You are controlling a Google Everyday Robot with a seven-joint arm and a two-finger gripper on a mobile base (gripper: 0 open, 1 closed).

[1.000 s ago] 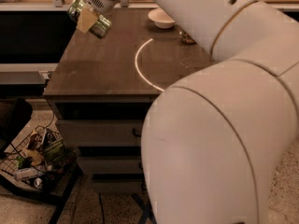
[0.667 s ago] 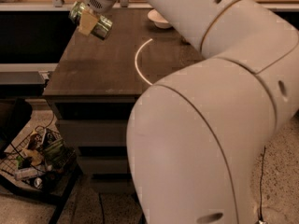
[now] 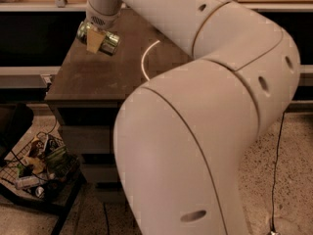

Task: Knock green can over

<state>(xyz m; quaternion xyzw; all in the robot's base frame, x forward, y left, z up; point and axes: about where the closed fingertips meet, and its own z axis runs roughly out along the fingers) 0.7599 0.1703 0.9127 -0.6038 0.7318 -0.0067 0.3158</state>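
Observation:
The green can [image 3: 112, 42] is held on its side, tilted, near the far left edge of the dark wooden table [image 3: 93, 80]. Its silver end points right and its green body points left. My gripper [image 3: 95, 39] is right at the can, reaching down from the white wrist above it, and a tan part of the gripper covers the can's middle. The can is held above the table, not resting on it.
My large white arm [image 3: 205, 111] fills the middle and right of the view and hides most of the table. A white ring mark [image 3: 145, 62] is on the tabletop. A wire basket of clutter [image 3: 39, 173] stands on the floor at lower left. A cable [image 3: 278, 170] hangs at right.
My arm now covers more of the view and hides the small bowl at the table's back. The can stays on its side at the gripper, in the same relation to it.

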